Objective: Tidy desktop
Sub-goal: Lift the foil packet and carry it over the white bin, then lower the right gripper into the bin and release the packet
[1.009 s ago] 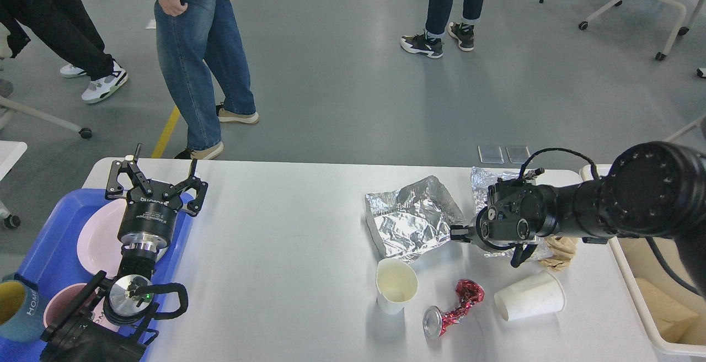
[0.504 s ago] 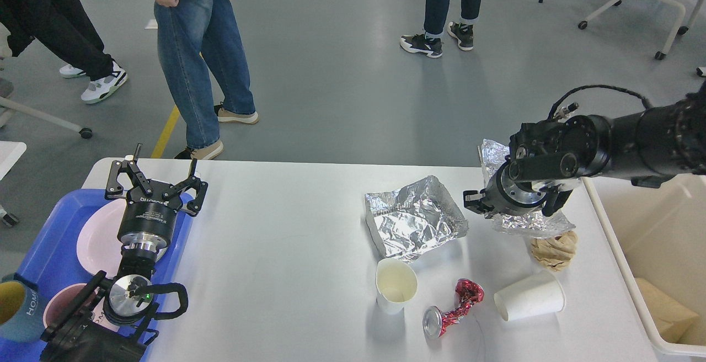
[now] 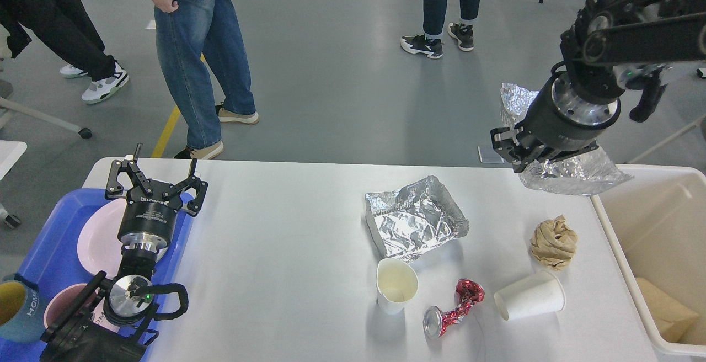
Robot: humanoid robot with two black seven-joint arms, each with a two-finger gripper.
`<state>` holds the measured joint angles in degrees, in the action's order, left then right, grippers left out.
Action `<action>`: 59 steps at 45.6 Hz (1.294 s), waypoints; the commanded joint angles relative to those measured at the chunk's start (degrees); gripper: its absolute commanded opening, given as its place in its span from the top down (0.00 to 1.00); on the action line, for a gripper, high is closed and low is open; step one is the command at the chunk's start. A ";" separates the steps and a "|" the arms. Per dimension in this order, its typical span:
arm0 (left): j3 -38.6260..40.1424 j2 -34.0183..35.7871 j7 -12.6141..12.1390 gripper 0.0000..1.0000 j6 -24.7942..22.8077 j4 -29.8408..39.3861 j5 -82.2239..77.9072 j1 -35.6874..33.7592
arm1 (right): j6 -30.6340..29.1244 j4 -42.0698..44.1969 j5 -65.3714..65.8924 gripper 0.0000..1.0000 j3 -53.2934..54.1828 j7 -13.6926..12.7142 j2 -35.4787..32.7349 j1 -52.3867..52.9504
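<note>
The white desktop (image 3: 287, 251) carries a crumpled foil tray (image 3: 413, 218), an upright paper cup (image 3: 396, 285), a crushed red can (image 3: 455, 309), a paper cup on its side (image 3: 529, 296) and a ball of brown paper (image 3: 554, 240). My right gripper (image 3: 510, 152) is shut on a crumpled foil sheet (image 3: 573, 171) and holds it in the air above the table's far right corner, beside the bin. My left gripper (image 3: 157, 177) is open and empty over the pink plate (image 3: 96, 235) at the far left.
A blue tray (image 3: 49, 251) at the left edge holds the pink plate, a pink bowl (image 3: 58, 304) and a blue mug (image 3: 16, 309). A cream bin (image 3: 651, 229) with brown paper inside stands off the right edge. People stand behind the table.
My right gripper has lifted the foil sheet off the table and carried it up and right toward the bin, uncovering the brown paper ball. The left arm has not moved.
</note>
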<state>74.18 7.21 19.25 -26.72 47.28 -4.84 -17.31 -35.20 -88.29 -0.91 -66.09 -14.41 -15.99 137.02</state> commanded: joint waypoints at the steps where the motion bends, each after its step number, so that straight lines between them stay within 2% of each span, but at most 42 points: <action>1: 0.00 0.00 0.00 0.04 0.00 0.00 0.09 0.00 | -2.68 -3.12 -2.25 1.00 -1.93 0.00 -1.32 6.67; 16: 0.00 0.00 0.00 0.04 0.00 0.00 0.09 0.00 | -0.49 -2.51 -3.93 1.00 -8.70 0.08 -2.38 7.56; 26: 0.00 0.00 0.00 0.04 0.00 0.00 0.00 0.00 | 3.21 3.81 -4.01 1.00 -15.03 0.17 -6.76 3.88; 39: 0.00 0.00 0.00 0.04 0.00 0.00 0.00 0.00 | 3.12 22.79 -3.22 1.00 -16.09 0.17 -18.72 -10.71; 45: 0.00 0.00 0.09 0.04 0.00 0.00 0.09 0.00 | 3.21 36.24 -3.13 1.00 -14.33 0.26 -21.18 -22.92; 59: 0.00 0.00 0.08 0.04 0.00 0.00 0.00 0.00 | 3.82 61.73 -3.40 1.00 3.32 0.26 -23.74 -52.88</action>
<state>74.18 7.21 19.33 -26.72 47.29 -4.77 -17.31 -31.95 -35.00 -4.28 -70.08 -14.11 -39.33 95.74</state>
